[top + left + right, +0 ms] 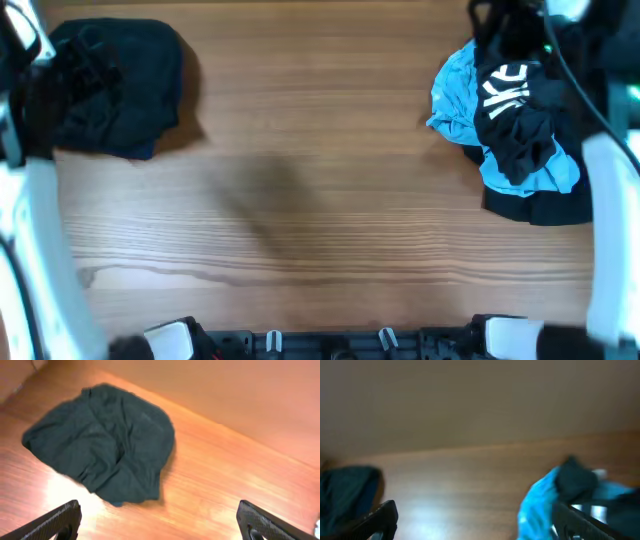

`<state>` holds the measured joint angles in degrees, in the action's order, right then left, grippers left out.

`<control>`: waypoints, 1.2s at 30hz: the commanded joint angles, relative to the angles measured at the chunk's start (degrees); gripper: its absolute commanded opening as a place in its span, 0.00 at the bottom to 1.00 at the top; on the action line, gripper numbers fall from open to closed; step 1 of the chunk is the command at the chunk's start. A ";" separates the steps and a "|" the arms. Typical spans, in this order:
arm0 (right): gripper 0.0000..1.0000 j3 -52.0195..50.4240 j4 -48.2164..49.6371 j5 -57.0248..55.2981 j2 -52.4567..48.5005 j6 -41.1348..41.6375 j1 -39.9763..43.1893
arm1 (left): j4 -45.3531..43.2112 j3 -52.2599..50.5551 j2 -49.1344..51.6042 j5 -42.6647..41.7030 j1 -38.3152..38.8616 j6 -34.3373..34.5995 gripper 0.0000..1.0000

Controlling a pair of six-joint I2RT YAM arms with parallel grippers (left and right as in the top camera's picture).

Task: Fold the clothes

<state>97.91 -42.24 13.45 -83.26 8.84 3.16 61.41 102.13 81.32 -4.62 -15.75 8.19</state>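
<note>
A dark, bundled garment (115, 90) lies at the table's far left; in the left wrist view (107, 442) it lies crumpled ahead of the fingers. A pile at the far right holds a bright blue garment (455, 90) under a black garment with white print (515, 110). The right wrist view shows the blue cloth (537, 507) and black cloth (575, 477) beside its right finger. My left gripper (160, 522) is open and empty, above bare wood short of the dark garment. My right gripper (485, 525) is open and empty, high by the far edge of the pile.
The wooden table (320, 200) runs between the two heaps. My white left arm (45, 230) runs along the left edge and my right arm (610, 200) along the right edge. Black arm bases (330, 345) line the front edge.
</note>
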 commanded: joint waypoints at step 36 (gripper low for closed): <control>1.00 0.98 -19.28 -23.78 30.12 -1.20 -0.35 | 14.99 0.11 -35.15 -0.72 0.26 -0.44 1.00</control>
<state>98.52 -58.37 -9.10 -51.94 8.62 3.16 75.09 102.13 46.39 -4.62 -15.73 8.19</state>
